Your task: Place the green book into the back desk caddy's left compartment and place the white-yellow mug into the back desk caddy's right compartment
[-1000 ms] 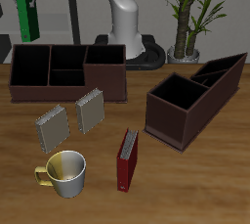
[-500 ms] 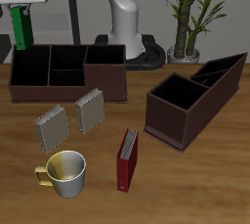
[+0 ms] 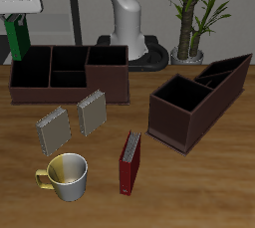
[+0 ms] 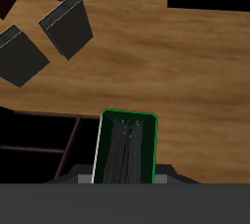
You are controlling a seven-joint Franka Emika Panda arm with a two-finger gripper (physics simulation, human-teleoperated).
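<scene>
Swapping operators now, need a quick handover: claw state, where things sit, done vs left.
Claw: shut on the green book, held upright in the air, above the narrow end section of the back caddy. Book is not in yet.
Mug: on the table near the front edge, untouched, handle pointing away from the red book.
Wide square section of that caddy shows nothing inside.
Done: book picked up and carried to the caddy.
Left: lower and release the book into the narrow end section, then fetch the mug into the wide one.
</scene>
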